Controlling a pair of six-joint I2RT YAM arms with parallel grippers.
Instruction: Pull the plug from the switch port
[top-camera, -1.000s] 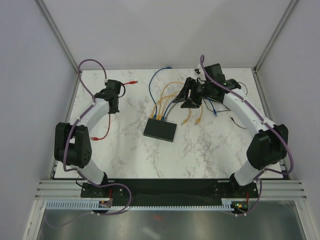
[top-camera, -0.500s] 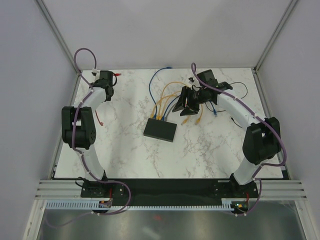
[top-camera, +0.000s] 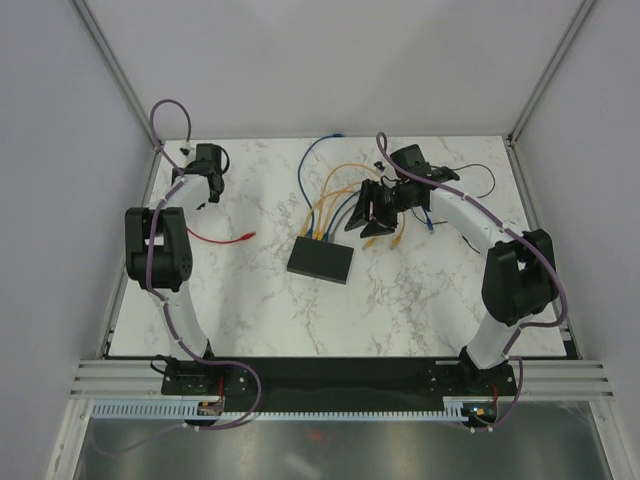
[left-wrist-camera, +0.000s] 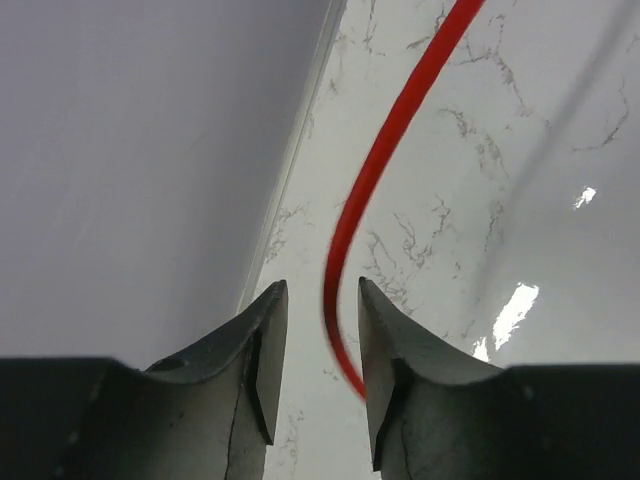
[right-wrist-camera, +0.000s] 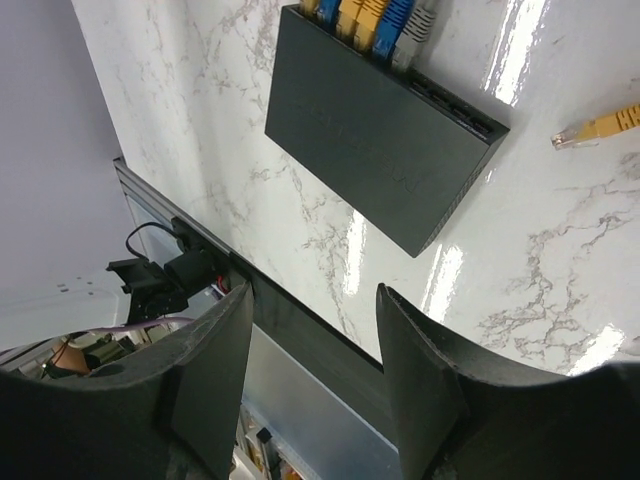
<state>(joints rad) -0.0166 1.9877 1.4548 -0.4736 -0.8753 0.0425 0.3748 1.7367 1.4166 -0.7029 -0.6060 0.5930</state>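
The switch (top-camera: 320, 260) is a flat black box lying mid-table; in the right wrist view the switch (right-wrist-camera: 385, 130) shows a row of ports on its far edge. Several yellow, blue and grey plugs (right-wrist-camera: 372, 20) sit in those ports. My right gripper (top-camera: 362, 218) hovers just behind the switch over the cables, and the right gripper (right-wrist-camera: 315, 300) is open with nothing between its fingers. My left gripper (top-camera: 210, 180) is at the far left corner. In its wrist view the left gripper (left-wrist-camera: 322, 300) stands open with a blurred red cable (left-wrist-camera: 390, 140) running loose through the gap.
A red cable with its plug (top-camera: 245, 237) lies on the table left of the switch. Loose yellow plugs (top-camera: 385, 240) and a blue one (top-camera: 430, 225) lie right of the switch. A thin black cord (top-camera: 480, 180) is at the back right. The left wall (left-wrist-camera: 140, 150) is close to my left gripper.
The left arm has pulled back to the far left corner and its jaws have opened; the red cable has dropped onto the table. The right gripper has come down toward the switch.
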